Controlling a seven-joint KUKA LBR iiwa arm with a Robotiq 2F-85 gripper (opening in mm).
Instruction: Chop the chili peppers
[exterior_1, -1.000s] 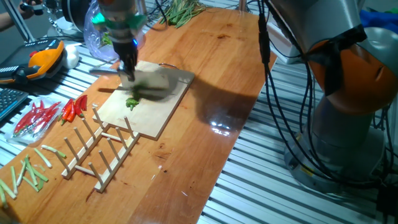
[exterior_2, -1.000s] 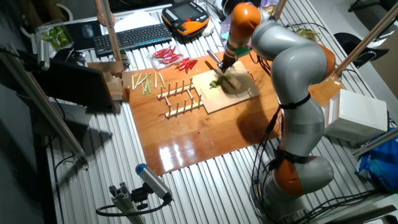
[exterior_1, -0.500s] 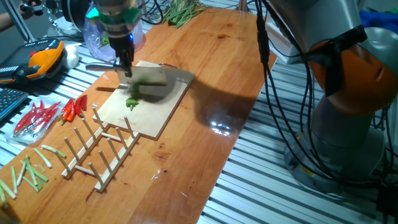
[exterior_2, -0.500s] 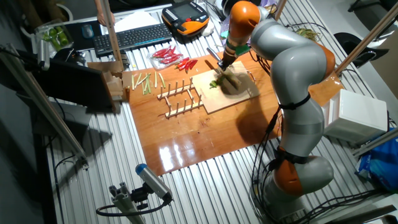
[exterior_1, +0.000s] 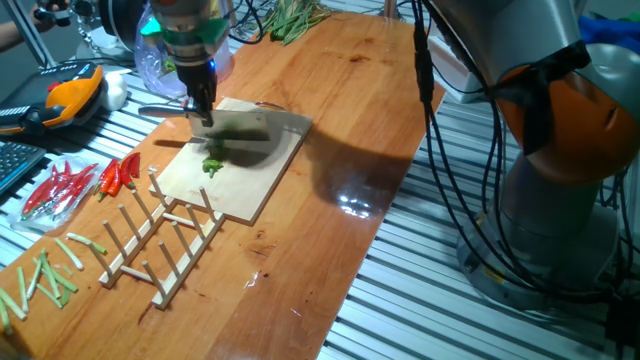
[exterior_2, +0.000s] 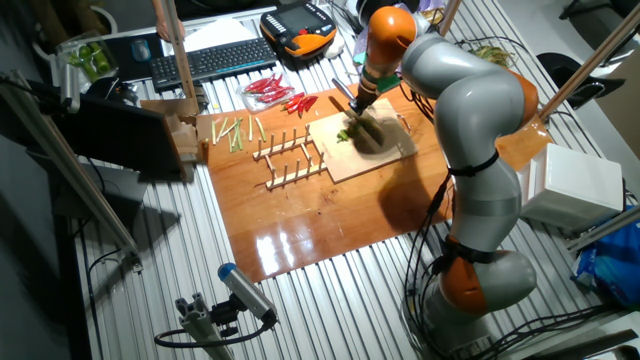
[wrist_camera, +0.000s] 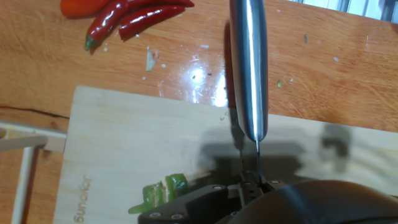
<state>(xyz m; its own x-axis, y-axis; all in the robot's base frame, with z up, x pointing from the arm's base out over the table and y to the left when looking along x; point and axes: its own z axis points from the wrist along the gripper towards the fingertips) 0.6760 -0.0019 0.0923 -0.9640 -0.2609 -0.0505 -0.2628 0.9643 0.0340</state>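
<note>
Chili pepper chunks (wrist_camera: 160, 191) sit on the wooden cutting board (wrist_camera: 124, 149), just off to one side of the gripper (exterior_1: 203, 112), right by its fingertips. Fingers are clamped on a knife (wrist_camera: 249, 62), blade sticking straight out past them, edge down. Red chilies (wrist_camera: 127, 15) lie well beyond the board.

The gripper (exterior_1: 203, 112) hangs over the far-left corner of the light wooden cutting board (exterior_1: 232, 160), gripping a knife (exterior_1: 165, 108) whose handle points left over the wooden tabletop. A green chili pepper (exterior_1: 212, 165) lies on the board just below the gripper. Red chilies (exterior_1: 122, 172) lie left of the board. A wooden peg rack (exterior_1: 160, 240) lies at the board's near-left edge. Pale green stalk sticks (exterior_1: 50, 270) lie at lower left.
</note>
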